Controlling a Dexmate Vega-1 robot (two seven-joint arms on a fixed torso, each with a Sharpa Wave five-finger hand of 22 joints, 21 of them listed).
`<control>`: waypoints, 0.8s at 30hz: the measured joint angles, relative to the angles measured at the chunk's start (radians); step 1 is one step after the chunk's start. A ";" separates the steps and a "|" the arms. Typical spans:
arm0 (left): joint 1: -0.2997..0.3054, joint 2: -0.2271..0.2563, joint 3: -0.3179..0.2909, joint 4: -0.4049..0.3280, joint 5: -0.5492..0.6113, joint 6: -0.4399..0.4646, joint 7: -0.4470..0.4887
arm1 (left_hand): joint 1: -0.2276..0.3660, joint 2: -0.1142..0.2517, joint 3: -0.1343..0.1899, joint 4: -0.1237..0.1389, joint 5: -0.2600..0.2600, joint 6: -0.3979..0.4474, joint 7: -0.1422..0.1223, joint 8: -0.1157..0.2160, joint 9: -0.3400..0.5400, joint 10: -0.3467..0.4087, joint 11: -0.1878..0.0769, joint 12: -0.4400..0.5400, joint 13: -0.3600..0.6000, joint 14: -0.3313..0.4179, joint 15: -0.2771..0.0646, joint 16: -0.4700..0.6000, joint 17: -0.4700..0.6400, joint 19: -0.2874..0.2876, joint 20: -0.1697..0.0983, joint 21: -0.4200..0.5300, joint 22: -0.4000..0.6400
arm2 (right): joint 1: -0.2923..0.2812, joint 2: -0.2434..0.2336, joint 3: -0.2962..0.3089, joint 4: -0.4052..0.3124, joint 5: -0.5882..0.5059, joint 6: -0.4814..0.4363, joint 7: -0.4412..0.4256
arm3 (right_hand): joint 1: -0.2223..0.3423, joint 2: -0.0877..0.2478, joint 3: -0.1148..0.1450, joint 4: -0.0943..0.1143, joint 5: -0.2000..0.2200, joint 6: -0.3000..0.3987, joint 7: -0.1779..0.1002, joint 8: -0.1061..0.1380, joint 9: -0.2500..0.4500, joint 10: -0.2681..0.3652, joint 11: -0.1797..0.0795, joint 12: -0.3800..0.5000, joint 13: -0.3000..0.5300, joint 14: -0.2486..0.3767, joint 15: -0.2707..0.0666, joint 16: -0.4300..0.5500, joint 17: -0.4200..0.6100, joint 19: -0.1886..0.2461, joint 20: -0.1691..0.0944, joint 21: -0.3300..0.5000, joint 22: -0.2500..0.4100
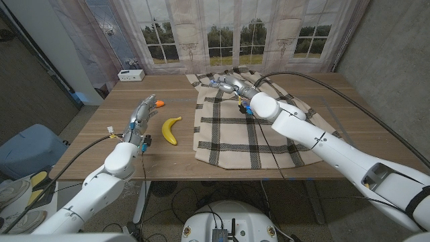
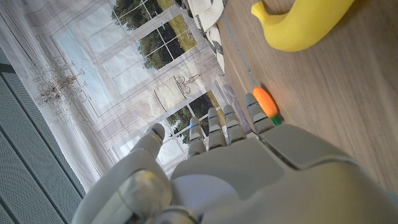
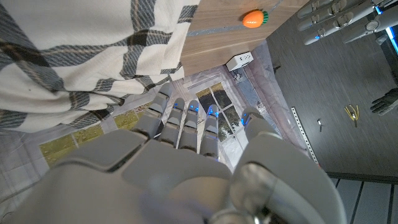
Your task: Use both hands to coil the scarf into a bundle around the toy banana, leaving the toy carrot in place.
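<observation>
Head view: scarf spread flat on the worktop, toy banana just beside its left edge.

The scarf looks soft and light, so its far edge seems the best hold; the right hand hovers there, fingers apart, holding nothing. The stiff banana lies with its long axis pointing away from the robot. The left hand, open too, is near the toy carrot.

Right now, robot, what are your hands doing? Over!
Left hand open beside carrot. Right hand open over scarf's far edge. Banana bare, unwrapped. Nothing blocking.
</observation>
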 measured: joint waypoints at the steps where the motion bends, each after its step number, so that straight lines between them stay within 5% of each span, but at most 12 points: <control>1: 0.006 -0.001 -0.001 -0.003 0.002 0.000 0.003 | 0.000 0.000 0.003 0.003 0.000 0.000 0.000 0.000 0.000 0.003 0.003 0.000 0.000 0.004 0.000 0.000 0.000 0.001 0.001 0.000 0.000 | 0.002 0.001 -0.002 0.003 -0.001 0.002 0.003 | 0.004 0.004 0.000 0.000 0.000 0.000 0.000 0.000 0.000 0.000 0.000 0.000 0.000 0.001 -0.001 0.000 0.000 0.000 0.000 0.000 0.000; 24: 0.048 -0.019 -0.035 -0.029 0.026 -0.009 0.015 | 0.000 0.000 0.007 0.007 0.000 0.031 0.002 0.000 0.000 0.038 0.003 0.000 0.000 0.047 0.000 0.000 0.005 0.013 0.012 0.000 0.000 | 0.098 0.073 -0.093 0.115 -0.084 0.077 0.135 | 0.024 0.008 0.012 -0.004 0.000 0.014 0.000 0.000 0.000 0.011 -0.004 0.000 0.000 0.010 -0.010 0.000 0.000 0.006 -0.002 0.000 0.000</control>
